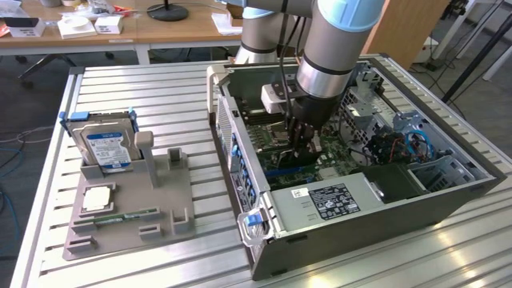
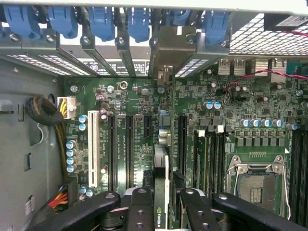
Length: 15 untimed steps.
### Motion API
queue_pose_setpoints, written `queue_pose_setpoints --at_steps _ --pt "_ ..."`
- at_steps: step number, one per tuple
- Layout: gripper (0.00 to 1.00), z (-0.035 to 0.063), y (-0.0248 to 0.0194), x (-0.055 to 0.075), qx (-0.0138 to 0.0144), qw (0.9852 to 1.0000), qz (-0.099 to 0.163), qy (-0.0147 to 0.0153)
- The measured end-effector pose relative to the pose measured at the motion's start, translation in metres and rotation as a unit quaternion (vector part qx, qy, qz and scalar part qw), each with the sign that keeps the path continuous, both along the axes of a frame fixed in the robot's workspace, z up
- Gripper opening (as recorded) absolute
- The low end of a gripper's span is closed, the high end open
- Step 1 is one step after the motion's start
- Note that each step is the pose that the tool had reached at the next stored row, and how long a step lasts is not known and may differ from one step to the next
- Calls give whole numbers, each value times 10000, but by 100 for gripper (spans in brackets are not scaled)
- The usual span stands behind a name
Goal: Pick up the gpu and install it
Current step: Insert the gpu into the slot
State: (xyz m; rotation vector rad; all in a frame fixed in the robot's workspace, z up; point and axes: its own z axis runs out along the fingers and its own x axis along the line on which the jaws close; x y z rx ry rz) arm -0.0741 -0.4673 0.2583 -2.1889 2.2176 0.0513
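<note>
The gpu (image 2: 161,166) is a thin dark card seen edge-on, standing upright over the green motherboard's (image 2: 216,96) expansion slots. Its silvery end bracket (image 2: 172,44) lies against the case's rear slot openings. My gripper (image 2: 163,211) is shut on the card, with one black finger (image 2: 139,207) on each side of it. In the exterior view the gripper (image 1: 303,144) reaches straight down into the open computer case (image 1: 360,240), with the gpu (image 1: 289,159) low against the board beneath it. I cannot tell whether the card's edge sits fully in a slot.
A grey parts holder (image 1: 172,198) at the exterior view's left carries a hard drive (image 1: 108,144), a processor chip (image 1: 96,198) and a green memory stick (image 1: 124,216). Inside the case are the power supply (image 1: 336,201), an empty processor socket (image 2: 255,185), blue slot clips (image 2: 101,21) and cable bundles (image 2: 45,113).
</note>
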Motion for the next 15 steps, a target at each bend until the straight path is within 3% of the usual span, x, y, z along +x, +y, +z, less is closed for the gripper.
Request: queue_pose_setpoints --at_steps 15 --pt "26 0 0 -7 -10 9999 -141 0"
